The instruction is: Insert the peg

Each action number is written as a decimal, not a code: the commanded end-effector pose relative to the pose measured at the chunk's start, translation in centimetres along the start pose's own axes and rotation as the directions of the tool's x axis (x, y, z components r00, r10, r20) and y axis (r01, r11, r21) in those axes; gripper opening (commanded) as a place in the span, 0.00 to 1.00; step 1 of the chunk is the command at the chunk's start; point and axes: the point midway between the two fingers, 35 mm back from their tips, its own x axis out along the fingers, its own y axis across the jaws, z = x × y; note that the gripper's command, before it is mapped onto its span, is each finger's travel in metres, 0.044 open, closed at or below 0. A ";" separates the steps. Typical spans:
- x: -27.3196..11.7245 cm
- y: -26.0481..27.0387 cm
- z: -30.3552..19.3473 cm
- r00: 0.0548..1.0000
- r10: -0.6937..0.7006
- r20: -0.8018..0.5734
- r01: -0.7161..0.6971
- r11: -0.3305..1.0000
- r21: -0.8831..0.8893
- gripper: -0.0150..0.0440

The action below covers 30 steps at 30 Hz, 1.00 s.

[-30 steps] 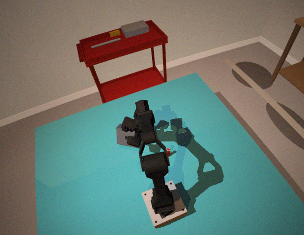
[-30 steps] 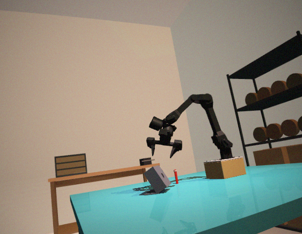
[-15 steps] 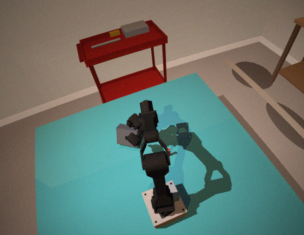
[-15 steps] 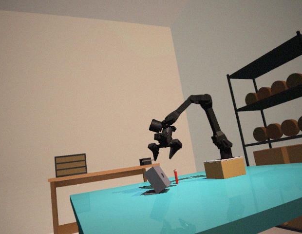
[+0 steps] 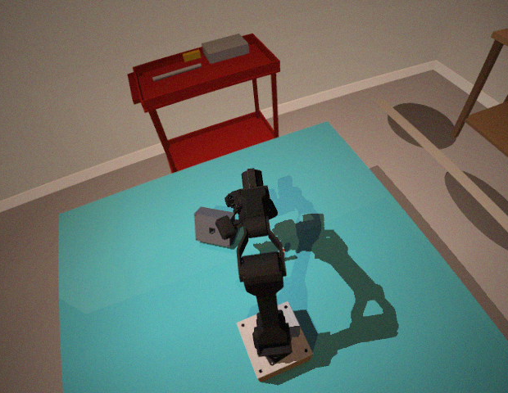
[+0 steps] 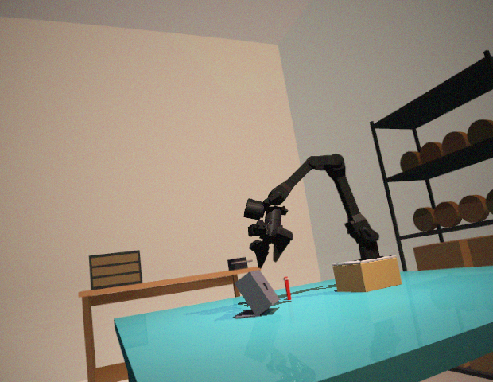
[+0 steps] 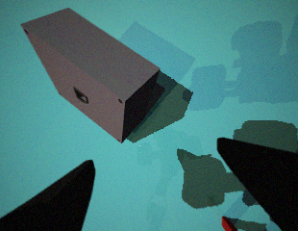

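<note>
The red peg (image 6: 287, 288) (image 7: 229, 224) stands upright on the table near the panel; the top view shows only a sliver beside the arm, and the wrist view only its end at the bottom edge, near the right finger. The grey sloped panel block (image 5: 201, 220) (image 6: 253, 294) (image 7: 96, 53) has one dark hole (image 5: 211, 230) (image 6: 265, 284) (image 7: 81, 94) in its face, which looks angular. My gripper (image 6: 268, 263) (image 7: 157, 154) is open and empty, pointing down, above the panel's height and a little to one side of the peg. The top view partly hides the fingers.
The arm's base block (image 5: 247, 345) (image 6: 380, 276) stands on the turquoise table (image 5: 119, 338) (image 6: 189, 349). A red cart (image 5: 211, 76) stands beyond the table's far edge. A wooden bench (image 6: 168, 283) and a dark shelf rack (image 6: 436, 173) stand behind, off the table.
</note>
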 end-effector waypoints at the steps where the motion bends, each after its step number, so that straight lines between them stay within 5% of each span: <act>1: -0.1 -0.6 -0.5 1.000 -0.017 -0.020 0.019 0.995 0.095 1.00; 15: -0.5 -2.6 -3.0 0.991 -0.069 -0.113 0.115 0.869 0.481 1.00; 30: -1.1 -4.5 -5.6 0.970 -0.111 -0.216 0.240 0.571 0.785 1.00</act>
